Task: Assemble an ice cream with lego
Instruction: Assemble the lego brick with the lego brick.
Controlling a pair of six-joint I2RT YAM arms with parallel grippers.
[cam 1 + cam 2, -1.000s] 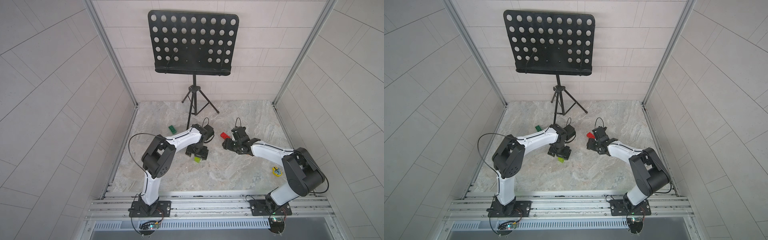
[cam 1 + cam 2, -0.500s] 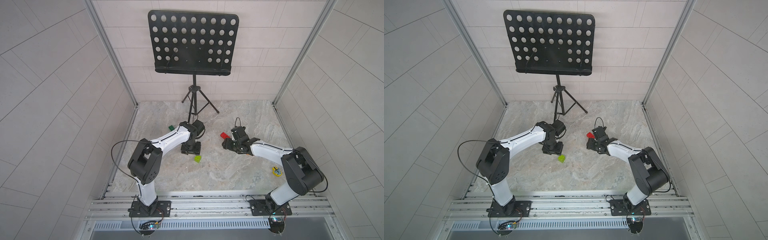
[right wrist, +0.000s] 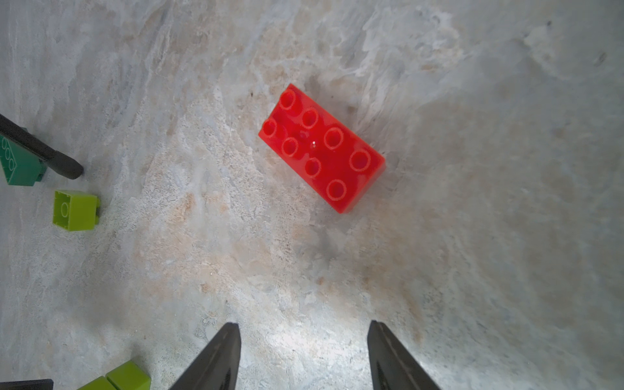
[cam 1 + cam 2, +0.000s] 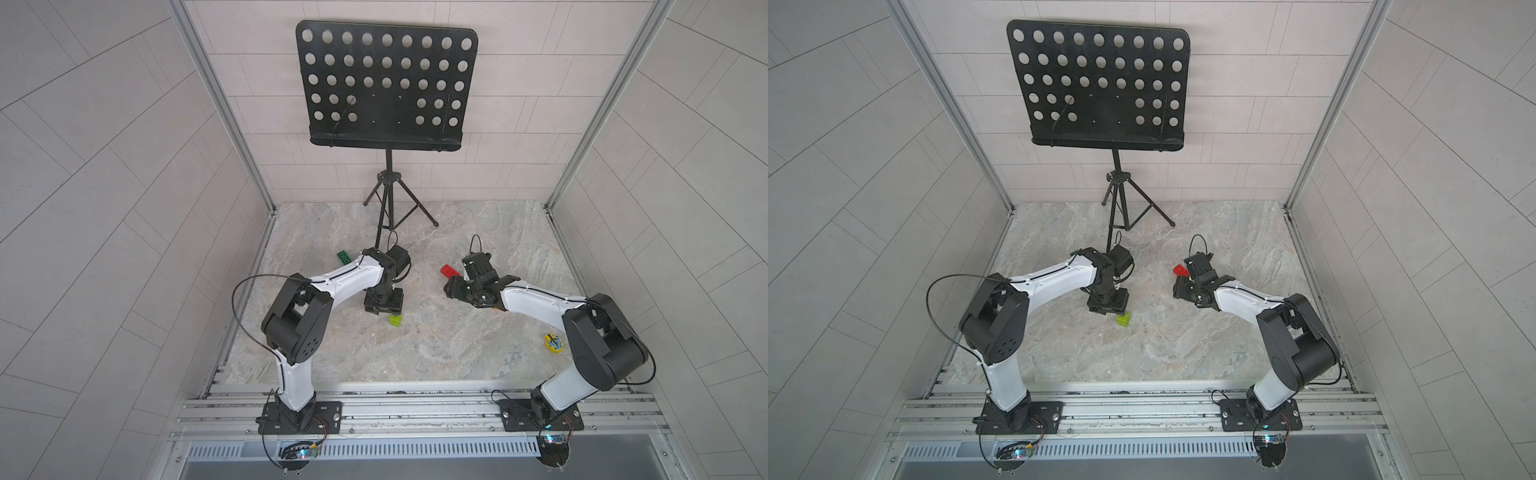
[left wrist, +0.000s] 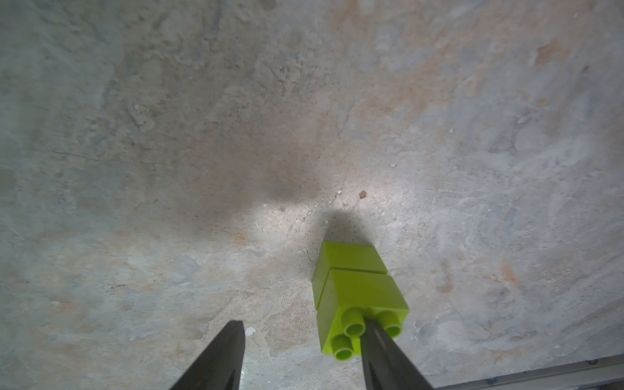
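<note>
- left gripper (image 5: 302, 334): fingers spread, with part of the lime-green two-brick stack's stud end in the gap between them.
- lime-green two-brick stack (image 5: 358, 293): stands upright on the table, studs up. Its stud end is partly in the gap, beside one finger (image 5: 385, 358). That finger overlaps the stud end; can't tell if it touches.
- both top views: the lime-green two-brick stack (image 4: 395, 320) (image 4: 1123, 320) pokes out just at the near edge of the left gripper (image 4: 384, 301), on the side toward the robot bases.
- right gripper (image 3: 302, 332): fingers spread, nothing between them, above the table.
- red brick (image 3: 322, 148): eight studs, studs up, flat on the table. It is ahead of the right fingertips and apart from them. In a top view, the red brick (image 4: 450, 271) sits just on the far side of the right gripper (image 4: 453, 287).
- dark green brick (image 4: 343, 257): on the table by the left forearm, near a foot of the music stand (image 4: 386, 83). In the right wrist view, the stand leg crosses in front of the dark green brick (image 3: 18, 165).
- single lime-green brick (image 3: 76, 211): loose on the table, near the dark green brick and well apart from the red brick. Not visible in the top views.
- the red, dark green and single lime-green bricks each lie separate.
- yellow round object (image 4: 555, 344): on the table beside the right arm's elbow, well apart from the bricks.
</note>
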